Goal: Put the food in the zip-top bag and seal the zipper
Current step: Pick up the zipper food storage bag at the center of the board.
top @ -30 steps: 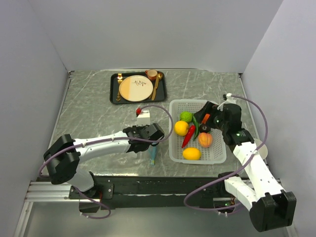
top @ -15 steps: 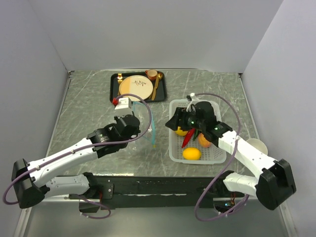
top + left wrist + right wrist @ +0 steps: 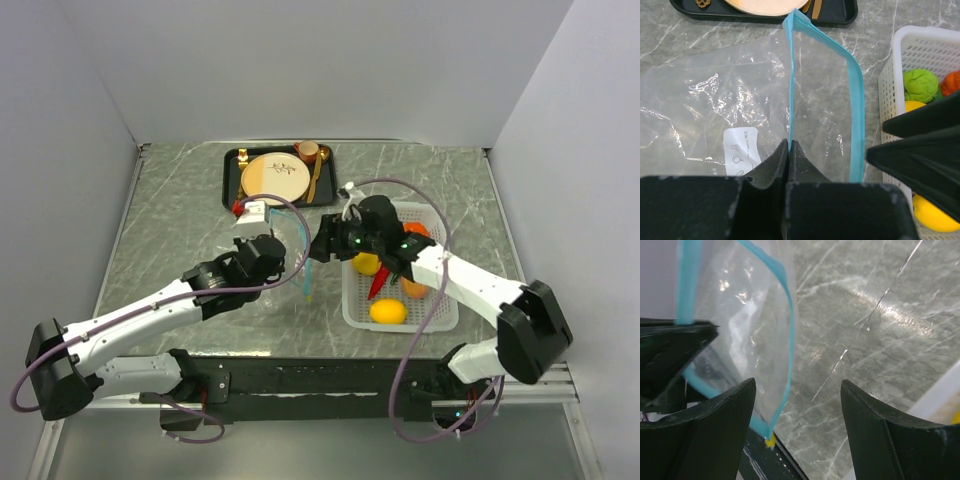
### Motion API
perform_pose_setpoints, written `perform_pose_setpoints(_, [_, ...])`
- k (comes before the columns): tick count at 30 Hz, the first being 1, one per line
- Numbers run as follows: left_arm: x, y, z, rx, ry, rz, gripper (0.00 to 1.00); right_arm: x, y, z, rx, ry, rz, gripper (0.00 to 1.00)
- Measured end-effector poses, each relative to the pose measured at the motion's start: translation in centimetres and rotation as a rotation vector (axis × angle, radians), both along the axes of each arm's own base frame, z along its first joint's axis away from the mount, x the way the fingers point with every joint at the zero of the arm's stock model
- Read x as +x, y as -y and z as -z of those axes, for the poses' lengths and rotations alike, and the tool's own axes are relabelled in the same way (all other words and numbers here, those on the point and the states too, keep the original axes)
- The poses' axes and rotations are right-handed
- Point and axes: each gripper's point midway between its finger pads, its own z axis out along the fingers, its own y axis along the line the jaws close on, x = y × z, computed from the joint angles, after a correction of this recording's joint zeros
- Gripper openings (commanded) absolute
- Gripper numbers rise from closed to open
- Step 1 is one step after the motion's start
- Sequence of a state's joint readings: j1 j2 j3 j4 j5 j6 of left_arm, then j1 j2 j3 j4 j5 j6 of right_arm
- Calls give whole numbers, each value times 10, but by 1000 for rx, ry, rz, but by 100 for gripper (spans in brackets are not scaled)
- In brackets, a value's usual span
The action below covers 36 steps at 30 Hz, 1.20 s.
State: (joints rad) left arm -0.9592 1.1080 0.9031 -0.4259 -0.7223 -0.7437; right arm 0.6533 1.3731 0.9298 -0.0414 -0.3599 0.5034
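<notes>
- The left gripper point(image 3: 789, 150), at bottom centre of its wrist view, is pinching one lip of the zipper point(image 3: 858, 100) with its jaws fully closed. It is lifting that lip so the zip-top bag point(image 3: 715, 95) is gaping toward the basket.
- The right gripper point(image 3: 796, 395), jaws spread wide and carrying nothing, is hovering at the opposite lip, seemingly to pull the mouth wider. Whether it is touching the plastic cannot be told.
- The food point(image 3: 388, 312) is lying in the white basket point(image 3: 432, 312), right of centre overhead, with none bagged yet.
- The bag is sitting just left of the basket, below the black tray point(image 3: 326, 198).
</notes>
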Motion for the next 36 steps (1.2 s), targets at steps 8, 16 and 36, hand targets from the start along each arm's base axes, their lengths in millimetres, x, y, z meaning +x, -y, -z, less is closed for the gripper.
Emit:
perform_pose_setpoints(8, [-1,1,-5,-18,11,11,4,11,-17,21,-21,-29,-24,60])
perform_pose_setpoints(16, [-1,1,0,0,6,26,30,22,-35,4,33,26,-75,0])
perform_pose_setpoints(36, [-11,0,-6,-159,-3,-61,72,55,-41,16,224,-209,269,0])
